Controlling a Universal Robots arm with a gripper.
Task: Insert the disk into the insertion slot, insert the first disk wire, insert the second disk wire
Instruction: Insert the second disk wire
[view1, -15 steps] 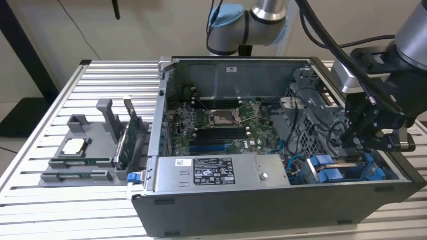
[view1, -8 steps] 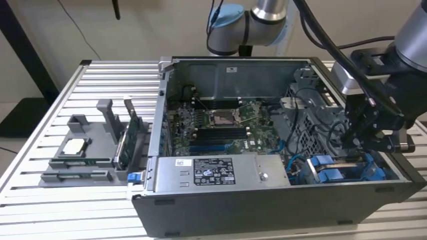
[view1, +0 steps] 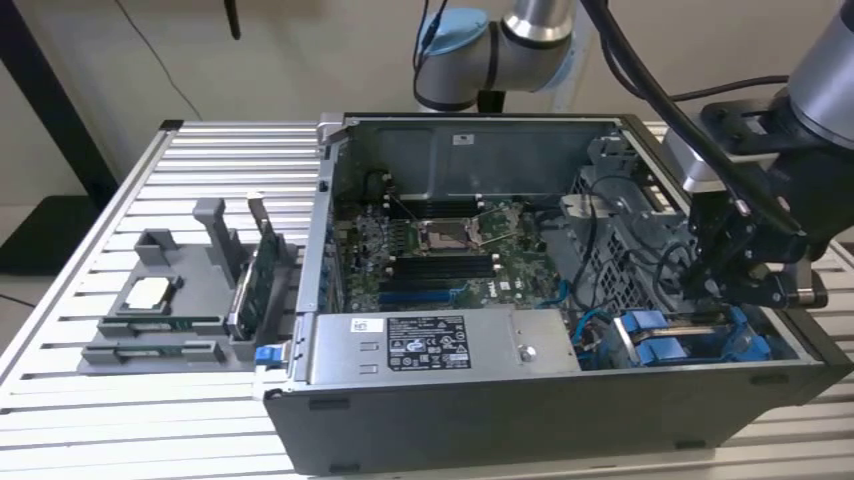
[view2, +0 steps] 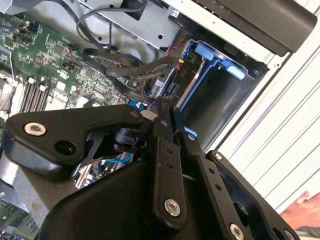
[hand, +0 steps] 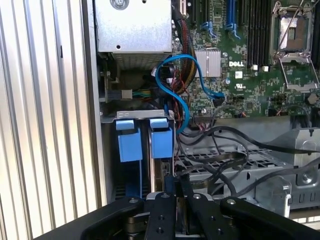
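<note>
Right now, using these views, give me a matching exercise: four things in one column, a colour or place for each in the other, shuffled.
Things:
1. gripper
2. parts holder
3. power supply
4. blue disk carriers

Descriptions:
A. grey, on the slatted table, outside the case
B. side by side, inside the case
C. black, over the case's corner at the exterior view's right
D. silver box with a white label

Pairs: 1-C, 2-A, 3-D, 4-B

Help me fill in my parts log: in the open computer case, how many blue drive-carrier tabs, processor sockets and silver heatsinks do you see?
Blue drive-carrier tabs: 2
Processor socket: 1
Silver heatsink: 1
Total: 4
</note>
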